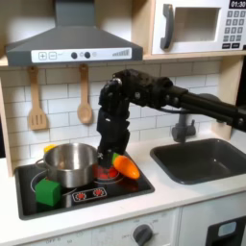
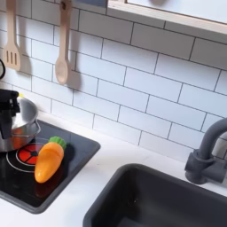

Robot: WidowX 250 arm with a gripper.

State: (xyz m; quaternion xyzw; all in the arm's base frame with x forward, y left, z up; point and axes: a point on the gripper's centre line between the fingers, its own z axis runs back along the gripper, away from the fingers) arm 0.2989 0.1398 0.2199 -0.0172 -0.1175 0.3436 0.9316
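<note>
Black gripper (image 1: 109,150) hangs straight down over the toy stove (image 1: 135,184), its tips on the pot's side of the carrot (image 1: 125,166); from where I stand I cannot tell whether its fingers are spread or pressed together, as the dark parts blur into one another. Nothing appears to be lifted off the hob.

Going from the first exterior view's left: a slotted wooden spatula (image 1: 36,100) and a wooden spoon (image 1: 85,99) hang on the white tile wall beneath the grey range hood (image 1: 69,40). Below them, a green block (image 1: 48,192) lies at the hob's front left corner, and the steel pot (image 1: 70,163) stands behind it on the black surface. Just beside the pot, on the first exterior view's right of it, lies the orange carrot, flat on the stove near the red burner ring (image 1: 104,173).

The arm comes in from the first exterior view's right, running level over the sink (image 1: 204,159) and grey faucet (image 1: 183,125), then bends sharply at the elbow so the wrist drops vertically. A microwave (image 1: 197,26) sits up top.

In the second exterior view the carrot (image 2: 49,160) lies tilted, green end towards the wall, with the pot (image 2: 21,124) behind it.
</note>
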